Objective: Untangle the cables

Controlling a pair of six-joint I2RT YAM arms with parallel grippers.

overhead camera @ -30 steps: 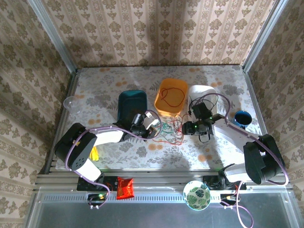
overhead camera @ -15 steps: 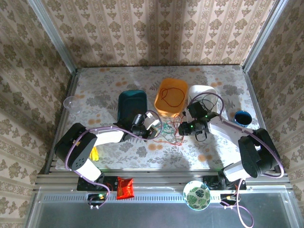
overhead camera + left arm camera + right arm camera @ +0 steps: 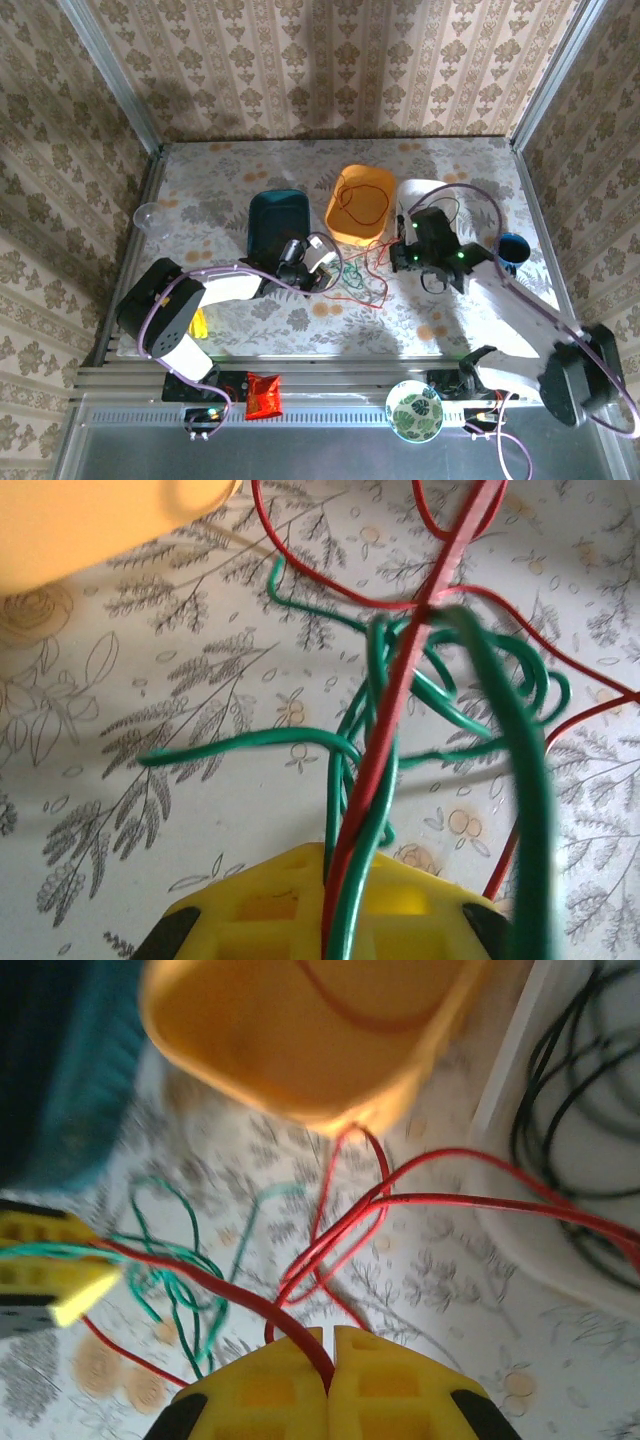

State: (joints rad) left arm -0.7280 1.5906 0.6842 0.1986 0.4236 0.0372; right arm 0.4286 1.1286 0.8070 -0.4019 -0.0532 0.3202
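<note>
One floral-print table carried everything. Three plastic bins sat across upper centre of the top view: teal bin, orange bin, white bin. Left gripper, centre-left, was clamped on the thin green wire, with a red strand through the same jaws. Right gripper, centre-right, was pinched closed on the thin red wire. Red and green lay tangled on the table between the grippers. More red sat coiled in the orange bin. Thin black wire was coiled in the white bin.
</note>
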